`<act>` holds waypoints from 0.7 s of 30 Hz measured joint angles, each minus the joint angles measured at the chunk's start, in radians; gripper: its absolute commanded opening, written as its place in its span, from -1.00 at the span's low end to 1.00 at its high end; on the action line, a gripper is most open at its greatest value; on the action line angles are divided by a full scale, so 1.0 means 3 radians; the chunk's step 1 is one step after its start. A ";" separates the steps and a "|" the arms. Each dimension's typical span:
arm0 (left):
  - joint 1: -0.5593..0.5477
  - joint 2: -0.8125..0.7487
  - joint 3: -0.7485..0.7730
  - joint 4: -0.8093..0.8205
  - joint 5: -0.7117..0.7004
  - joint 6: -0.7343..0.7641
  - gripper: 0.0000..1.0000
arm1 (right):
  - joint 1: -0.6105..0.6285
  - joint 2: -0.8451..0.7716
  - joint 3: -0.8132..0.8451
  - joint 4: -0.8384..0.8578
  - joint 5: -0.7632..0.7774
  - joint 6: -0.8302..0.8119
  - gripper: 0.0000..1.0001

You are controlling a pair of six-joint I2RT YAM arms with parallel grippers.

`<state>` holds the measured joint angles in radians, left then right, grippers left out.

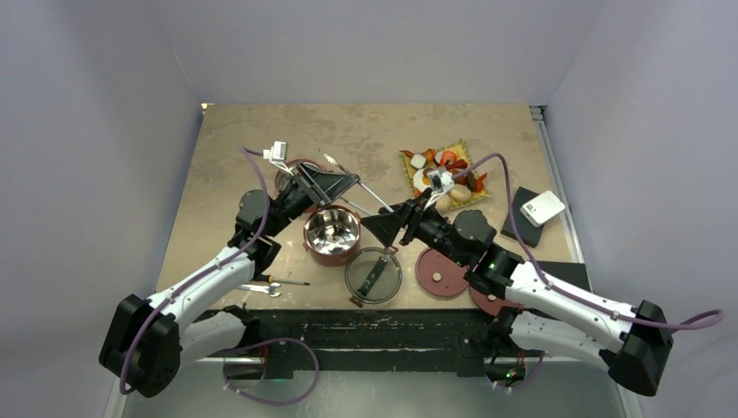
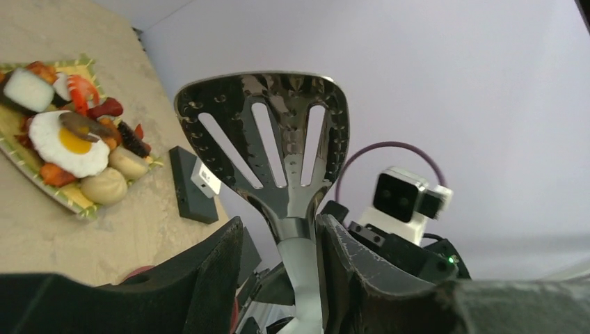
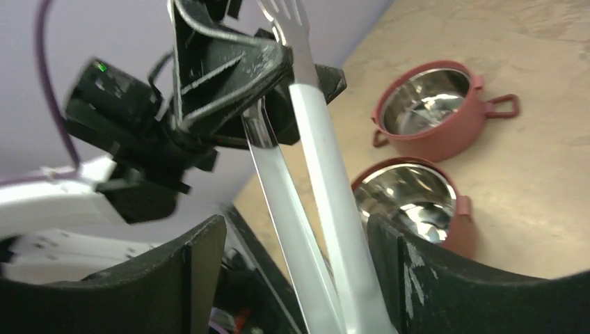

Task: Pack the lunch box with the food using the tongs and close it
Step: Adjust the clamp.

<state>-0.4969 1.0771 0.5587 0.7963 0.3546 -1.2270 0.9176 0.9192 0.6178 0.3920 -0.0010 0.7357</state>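
The tongs (image 1: pixel 372 195) hang in the air above the table between my two grippers. My left gripper (image 1: pixel 335 181) is shut on their stem just below the slotted silver head (image 2: pixel 278 90), with one finger (image 2: pixel 355 271) flat against the metal. My right gripper (image 1: pixel 376 225) stands open, and the two tong arms (image 3: pixel 327 174) pass between its fingers. One dusty-red lunch box bowl (image 1: pixel 331 257) sits open under the tongs. The second bowl (image 1: pixel 280 178) is mostly hidden behind my left gripper. Both bowls (image 3: pixel 445 142) (image 3: pixel 466 229) look empty. The food (image 1: pixel 439 170), with a fried egg (image 2: pixel 66 142), lies on the yellow mat.
A flat red disc lid (image 1: pixel 442 273) and the dark see-through lid (image 1: pixel 373 275) lie near the front edge. Another red disc (image 1: pixel 487 303) is partly under my right arm. A screwdriver (image 1: pixel 287 280) and a wrench (image 1: pixel 261 289) lie front left. A black block with a white device (image 1: pixel 535 213) sits at the right.
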 measured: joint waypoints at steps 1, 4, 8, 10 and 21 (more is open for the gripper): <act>-0.0001 0.0000 0.0001 -0.0084 -0.0028 -0.0003 -1.00 | 0.0001 0.0029 0.0066 -0.0114 0.0036 -0.0179 0.61; 0.0000 0.0001 0.0018 -0.0270 -0.0109 -0.0037 -1.00 | 0.0006 0.0127 0.0183 -0.0300 0.0039 -0.0608 0.62; 0.0005 0.0046 0.0067 -0.0505 -0.0181 -0.0031 -1.00 | 0.0018 0.0266 0.0231 -0.0397 0.0047 -0.1153 0.66; 0.0014 0.0085 0.0067 -0.0649 -0.0182 -0.0023 -1.00 | 0.0018 0.0312 0.0251 -0.0411 0.0127 -0.1357 0.68; 0.0020 0.0090 0.0052 -0.0912 -0.0322 -0.0064 -1.00 | 0.0017 0.0145 0.0253 -0.0411 0.0280 -0.1699 0.69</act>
<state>-0.4908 1.1042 0.5743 0.5228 0.2581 -1.2461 0.9226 0.9627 0.6937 0.2687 0.0830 0.2260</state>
